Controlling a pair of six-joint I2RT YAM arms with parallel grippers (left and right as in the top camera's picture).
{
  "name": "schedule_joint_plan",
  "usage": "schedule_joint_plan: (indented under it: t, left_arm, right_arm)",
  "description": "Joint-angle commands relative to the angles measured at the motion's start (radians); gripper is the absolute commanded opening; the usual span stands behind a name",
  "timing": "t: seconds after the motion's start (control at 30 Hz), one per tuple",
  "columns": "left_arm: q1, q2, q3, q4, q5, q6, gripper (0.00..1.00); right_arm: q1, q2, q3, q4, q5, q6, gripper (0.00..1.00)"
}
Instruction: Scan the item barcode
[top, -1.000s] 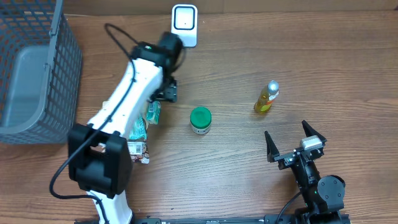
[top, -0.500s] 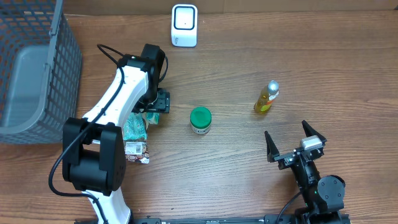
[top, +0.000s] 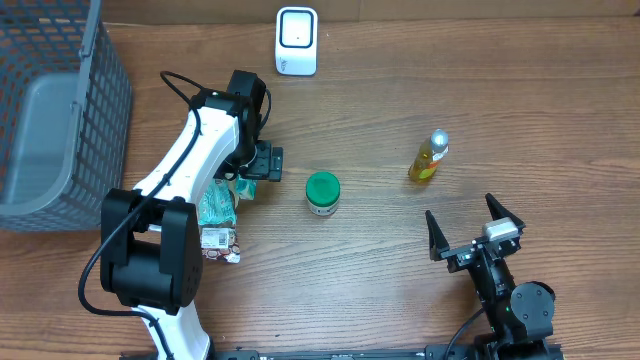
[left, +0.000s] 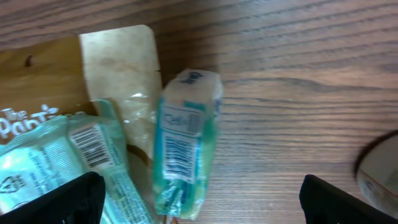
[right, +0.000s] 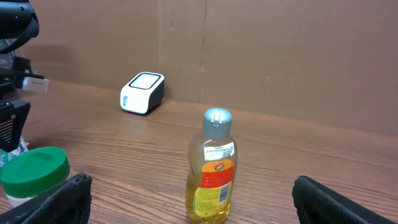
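Count: 1 scanner (top: 297, 40), 1 yellow bottle (top: 428, 157), 1 green-lid jar (top: 322, 193), 2 teal packets (left: 185, 140) (left: 59, 152), 1 brown pouch (left: 43, 81), 1 plastic basket (top: 60, 60).

A brown wood-grain table (top: 520, 120) fills the scene under soft, even light. Along its far edge stands a plain brown cardboard wall (right: 280, 56) with vertical seams.

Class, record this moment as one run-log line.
left fingers: open above teal packet, barcode up | right fingers: open, empty, facing bottle | scanner: standing apart from packet
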Motion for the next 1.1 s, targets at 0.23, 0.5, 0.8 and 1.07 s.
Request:
schedule_joint_plan:
  t: [0.23, 0.5, 0.8, 1.07]
  left_arm:
    - [-0.007, -0.006, -0.005, 0.021, 0.026, 0.04, 1.0]
    - [-0.007, -0.006, -0.005, 0.037, 0.026, 0.04, 1.0]
    - [-0.007, -0.006, -0.005, 0.037, 0.026, 0.04, 1.0]
    - [-0.007, -0.006, -0.028, 0.055, 0.005, 0.04, 1.0]
  right_arm:
    - [-0.003, -0.01, -0.011, 0.003, 0.006, 0.002, 1.0]
    - [-0.003, -0.01, -0.011, 0.003, 0.006, 0.003, 1.0]
    - [-0.003, -0.01, -0.011, 0.003, 0.006, 0.002, 1.0]
    - [-0.003, -0.01, -0.011, 0.003, 0.006, 0.002, 1.0]
